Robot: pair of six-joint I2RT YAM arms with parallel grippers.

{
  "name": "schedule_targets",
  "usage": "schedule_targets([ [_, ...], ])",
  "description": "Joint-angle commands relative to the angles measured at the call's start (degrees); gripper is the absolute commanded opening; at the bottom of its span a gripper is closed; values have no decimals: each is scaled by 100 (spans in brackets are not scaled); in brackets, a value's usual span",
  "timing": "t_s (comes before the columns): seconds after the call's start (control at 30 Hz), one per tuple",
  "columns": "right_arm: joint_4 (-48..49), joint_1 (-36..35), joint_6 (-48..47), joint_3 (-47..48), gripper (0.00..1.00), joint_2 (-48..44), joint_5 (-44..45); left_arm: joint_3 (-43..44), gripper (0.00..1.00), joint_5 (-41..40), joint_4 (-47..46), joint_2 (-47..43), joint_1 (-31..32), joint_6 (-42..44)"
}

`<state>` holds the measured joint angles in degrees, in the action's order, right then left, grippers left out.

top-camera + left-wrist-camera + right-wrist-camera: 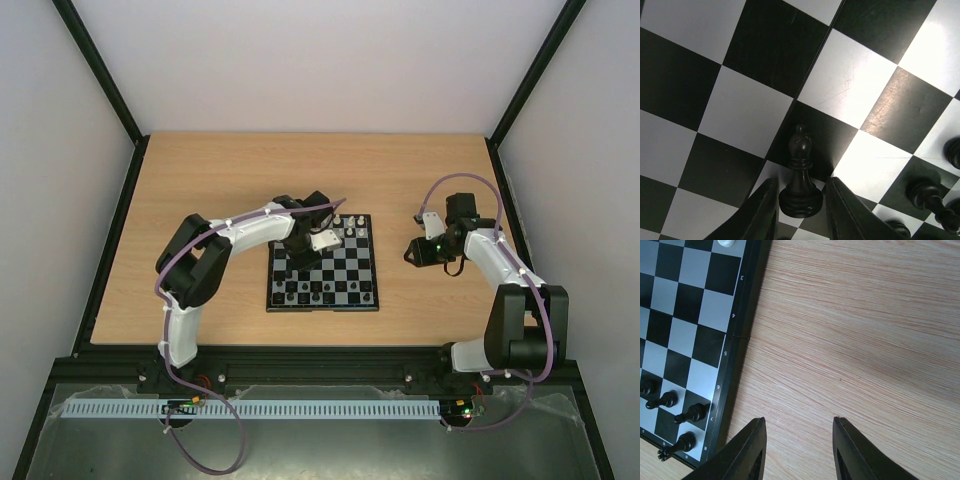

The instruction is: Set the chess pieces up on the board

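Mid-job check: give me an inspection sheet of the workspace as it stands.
Surface: wooden table, no marks seen.
Job's things: board mid-table; white pieces along its far edge, black pieces on its near rows; one black piece tipped over at the left gripper.
Clutter: nothing seen.
Grippers: left gripper straddles that piece, grip unclear; right gripper open over the table beside the board.
Cables: purple cables loop along both arms.
Surroundings: white walls, black frame posts.

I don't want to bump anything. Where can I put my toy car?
The wooden table is bare beyond the board. The board's middle rows look free too. Crowded: the near row of black pieces, and the left gripper straddling a black bishop.
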<state>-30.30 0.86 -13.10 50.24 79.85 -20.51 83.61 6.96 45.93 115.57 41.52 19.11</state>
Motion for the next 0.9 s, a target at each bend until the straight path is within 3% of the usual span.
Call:
schedule_targets([
  [0.0, -161, 28, -70, -73, 37, -64, -58, -190, 28, -107, 266, 154, 6, 14],
  [0.27, -294, 28, -67, 112, 37, -77, -219, -181, 18, -55, 272, 183, 1, 48],
  [0.67, -1346, 17, 452, 2918, 40, 1001, -1763, -91, 14, 808, -269, -870, -364, 439],
  [0.87, -1183, -216, 1154, 3273, 49, 1290, -2375, -344, 15, 1574, -859, -1569, -447, 249],
])
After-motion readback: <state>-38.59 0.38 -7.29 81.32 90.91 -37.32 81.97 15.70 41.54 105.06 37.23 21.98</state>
